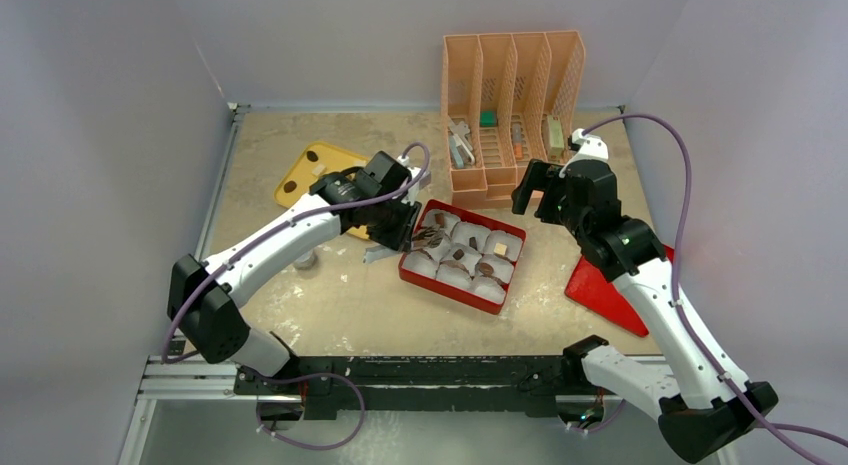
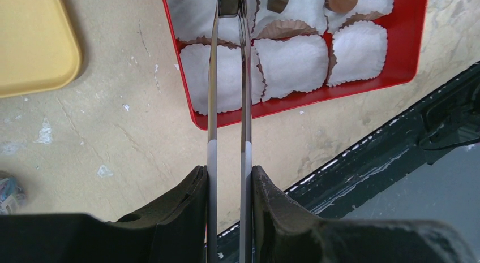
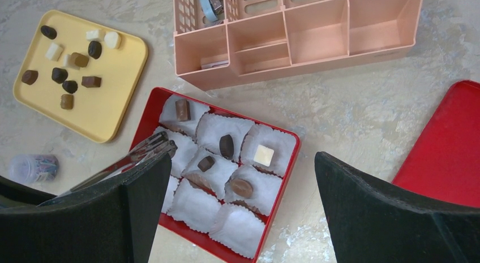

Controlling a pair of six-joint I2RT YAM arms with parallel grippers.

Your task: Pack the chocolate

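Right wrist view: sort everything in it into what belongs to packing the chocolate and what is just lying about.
For the job: loose chocolate on the yellow tray; red box with paper cups, five showing a piece; tongs in the left fingers.
Lying about: peach organizer; small container; flat red piece, perhaps the box's lid.

The right gripper (image 3: pixel 242 160), fingers spread wide, hangs above a red box (image 3: pixel 286 178) of paper cups (image 3: pixel 198 205), five holding chocolate (image 3: pixel 226 145). Metal tongs (image 3: pixel 133 156) reach in. More pieces lie on a yellow tray (image 3: pixel 113 104).
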